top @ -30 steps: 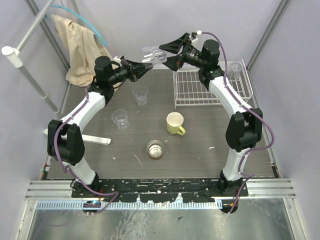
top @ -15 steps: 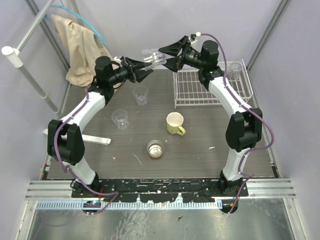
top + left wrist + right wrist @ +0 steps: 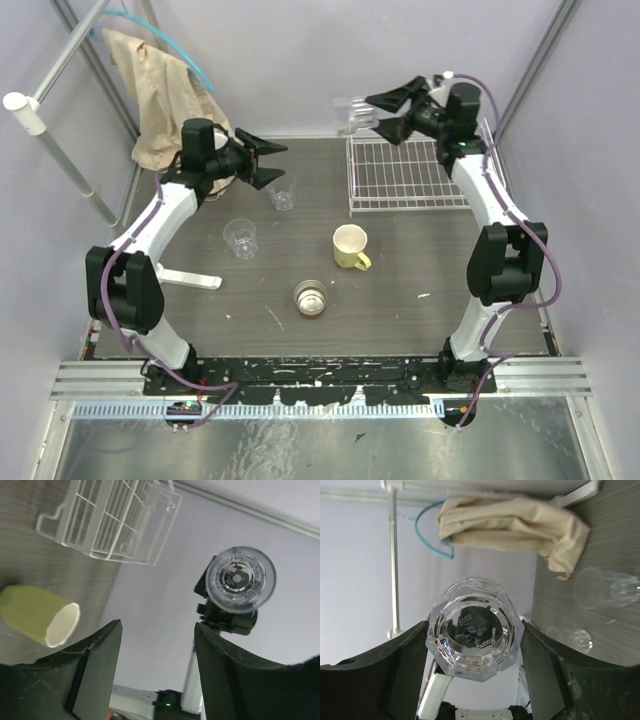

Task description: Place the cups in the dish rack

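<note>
My right gripper point(image 3: 385, 112) is shut on a clear faceted tumbler point(image 3: 355, 112), held on its side in the air above the back left corner of the white wire dish rack point(image 3: 410, 175). In the right wrist view the tumbler's base point(image 3: 472, 630) fills the gap between the fingers. My left gripper point(image 3: 265, 165) hangs open and empty left of the rack, above a clear tumbler point(image 3: 282, 190). Another tumbler point(image 3: 240, 238), the pale yellow mug point(image 3: 350, 247) and the metallic-brown cup point(image 3: 311, 297) stand on the table. The left wrist view shows the rack point(image 3: 110, 520), the mug point(image 3: 40, 615) and the held tumbler point(image 3: 241, 580).
A beige cloth point(image 3: 160, 90) hangs from a pole at the back left, beside a slanted white bar point(image 3: 60, 150). A white flat strip point(image 3: 190, 278) lies on the table near the left arm. Walls close in the table at the back and both sides.
The left gripper opened, let go of the tumbler and drew back left. The right gripper, now holding that tumbler, carried it right, over the rack's back left corner.
</note>
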`<state>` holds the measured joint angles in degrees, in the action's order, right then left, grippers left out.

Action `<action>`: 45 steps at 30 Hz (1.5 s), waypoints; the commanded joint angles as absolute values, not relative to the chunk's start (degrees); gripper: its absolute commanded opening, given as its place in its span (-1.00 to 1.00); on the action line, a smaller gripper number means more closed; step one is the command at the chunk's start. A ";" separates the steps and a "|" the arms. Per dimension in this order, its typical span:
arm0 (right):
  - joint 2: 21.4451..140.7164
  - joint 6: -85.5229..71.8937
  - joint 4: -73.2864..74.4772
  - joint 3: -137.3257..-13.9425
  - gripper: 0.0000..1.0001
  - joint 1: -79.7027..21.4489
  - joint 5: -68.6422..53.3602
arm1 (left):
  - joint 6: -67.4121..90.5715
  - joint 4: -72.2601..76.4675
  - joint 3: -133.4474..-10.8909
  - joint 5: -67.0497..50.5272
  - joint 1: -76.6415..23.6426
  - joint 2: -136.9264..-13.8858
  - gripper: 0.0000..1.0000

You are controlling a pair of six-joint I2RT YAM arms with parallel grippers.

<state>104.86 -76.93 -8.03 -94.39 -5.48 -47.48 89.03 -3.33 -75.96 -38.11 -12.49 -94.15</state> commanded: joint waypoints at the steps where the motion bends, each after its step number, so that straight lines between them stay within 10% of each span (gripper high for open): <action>1: 98.10 -68.37 -0.76 -93.81 -0.43 2.76 -47.91 | 66.72 -27.06 -88.50 -36.13 -12.41 -95.67 0.35; 20: 109.94 -23.37 47.66 -124.35 -0.46 13.47 -9.93 | 49.18 -42.07 -92.99 -26.63 -11.26 -96.81 0.49; 45: 123.60 -13.06 50.88 -134.99 -0.47 14.54 8.33 | 47.23 -42.83 -93.55 -26.24 -9.82 -100.97 0.52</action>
<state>122.69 -14.76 53.63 -131.26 14.74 6.35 48.82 -41.54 -93.32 -26.22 -10.41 -99.72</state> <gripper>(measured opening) 0.726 0.760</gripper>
